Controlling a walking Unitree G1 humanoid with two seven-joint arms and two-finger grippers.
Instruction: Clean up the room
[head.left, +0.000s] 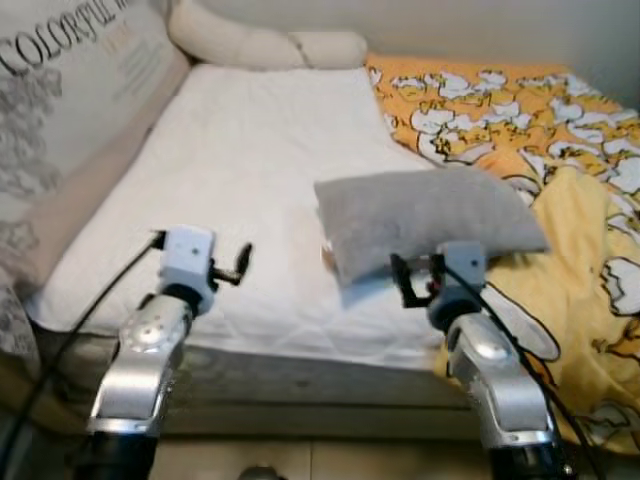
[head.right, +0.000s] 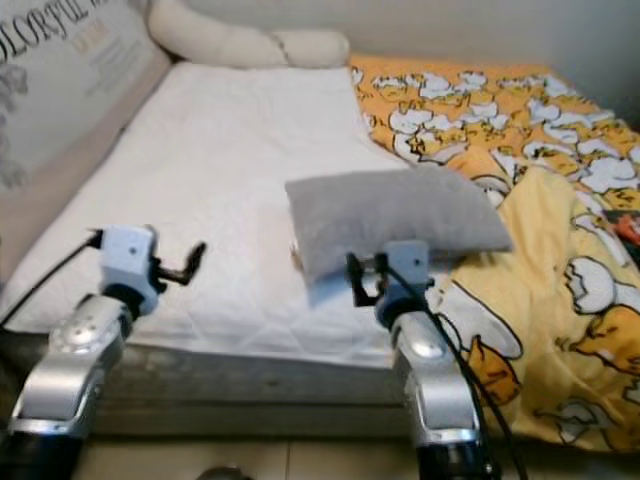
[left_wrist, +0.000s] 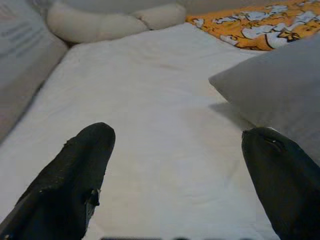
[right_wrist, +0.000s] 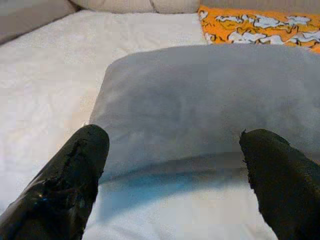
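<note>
Our right tool (head.left: 418, 281) hovers wide open and empty before the grey pillow (head.left: 425, 214) on the bed (head.left: 240, 170); the left tool (head.left: 235, 266) likewise. If we pinch only loose fabric, we risk it slipping.

Large dark serif capitals run across the upper part of the printed cushion (head.left: 70, 90) that leans along the left side of the bed (head.left: 240, 170). In the left eye view the word reads "COLORFUL", followed by the start of a further word cut by the picture edge. In the right eye view the same line appears as "OLORFUL". Beneath it sit a shorter line of pale lettering and several lines of small dark print; all are too small and blurred to read. The left wrist view shows the same small lines as grey streaks on the cushion, also illegible. No other text, label, brand or number can be read.
</note>
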